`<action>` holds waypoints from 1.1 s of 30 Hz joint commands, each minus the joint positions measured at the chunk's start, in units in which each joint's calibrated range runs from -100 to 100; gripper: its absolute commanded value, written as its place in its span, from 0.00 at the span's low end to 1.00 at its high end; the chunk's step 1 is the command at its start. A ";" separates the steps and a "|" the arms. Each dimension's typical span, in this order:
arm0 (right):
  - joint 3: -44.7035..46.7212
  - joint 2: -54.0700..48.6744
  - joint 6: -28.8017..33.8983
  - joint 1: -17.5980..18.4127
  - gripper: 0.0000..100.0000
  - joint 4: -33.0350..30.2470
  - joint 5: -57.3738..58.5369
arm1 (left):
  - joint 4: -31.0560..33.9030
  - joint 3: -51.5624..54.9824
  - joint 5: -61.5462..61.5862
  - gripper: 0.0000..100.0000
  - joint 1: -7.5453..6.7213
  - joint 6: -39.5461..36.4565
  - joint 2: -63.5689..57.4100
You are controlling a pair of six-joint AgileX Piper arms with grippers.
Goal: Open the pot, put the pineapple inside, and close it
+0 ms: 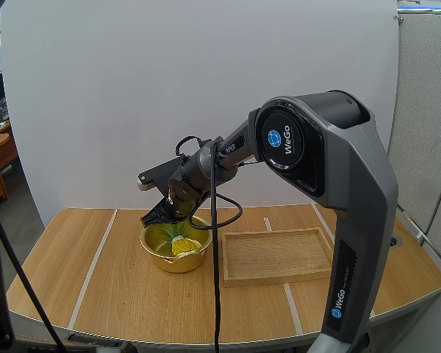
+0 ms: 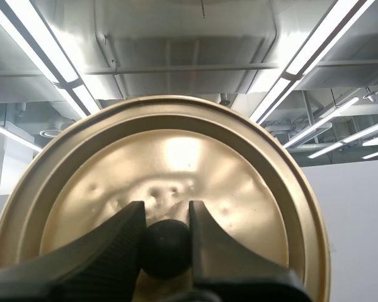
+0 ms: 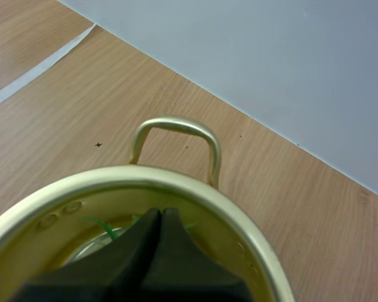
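Pineapple (image 1: 182, 243) sits in the pot (image 1: 178, 263), lower centre of the high view. Right gripper (image 3: 160, 220): fingers pressed together, empty, tips just over the pot's mouth. Left wrist view adds the lid (image 2: 176, 157), off the pot. Left gripper (image 2: 167, 211) is narrowly parted, pinching its knob (image 2: 167, 248).

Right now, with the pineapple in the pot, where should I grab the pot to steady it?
Probably the loop handle jutting from the rim of the pot: a thin bar with an open gap inside, so fingers can pinch across it from above. The right gripper sits shut over the pot's mouth, so approach from outside the rim.
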 commanded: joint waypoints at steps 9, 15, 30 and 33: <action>-0.54 -13.60 0.17 0.52 0.00 1.34 6.12 | 0.27 -0.07 -0.60 0.00 0.19 -0.29 -0.13; -0.40 -26.76 0.17 1.60 0.00 4.60 16.32 | 0.27 -0.07 -0.60 0.00 0.19 -0.29 -0.13; -0.40 -57.79 -2.91 1.65 0.00 4.74 39.15 | 0.27 -0.07 -0.60 0.00 0.19 -0.29 -0.13; -0.40 -62.72 -4.18 1.65 0.00 6.11 45.34 | 0.27 -0.07 -0.60 0.00 0.19 -0.29 -0.13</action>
